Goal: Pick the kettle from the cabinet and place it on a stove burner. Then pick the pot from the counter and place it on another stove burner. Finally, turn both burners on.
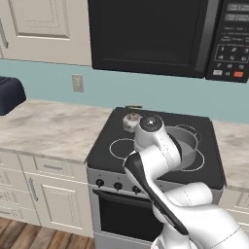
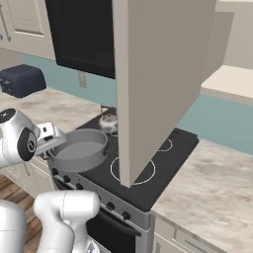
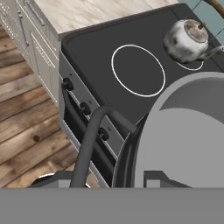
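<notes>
1. Right now the gripper (image 2: 51,139) holds the pot (image 2: 79,148) at its near rim, its fingers set wide apart with one loop handle (image 3: 94,140) between them, as the right base and hand views show.
2. Seen from the right base view, the pot sits level, over the front left part of the black cooktop (image 2: 168,163); whether its bottom touches the glass I cannot tell.
3. From the left base view the pot (image 1: 187,141) shows partly behind the arm's white links, over the right side of the cooktop (image 1: 109,138).
4. Meanwhile the kettle (image 3: 187,40) stands upright on a rear burner, its round silver body covering most of that small ring; in the left base view it (image 1: 131,121) is at the back left of the glass.
5. One large burner ring (image 3: 138,70) lies bare between the kettle and the stove's front edge, just beside the pot's rim.
6. Along the stove front runs a row of dark knobs (image 1: 117,185), below the pot.
7. Marbled counter (image 1: 48,129) extends to the left of the stove, with a dark blue toaster (image 2: 22,80) on it near the wall.
8. A beige cabinet side panel (image 2: 158,79) hangs in front of the right base camera, hiding part of the cooktop.
</notes>
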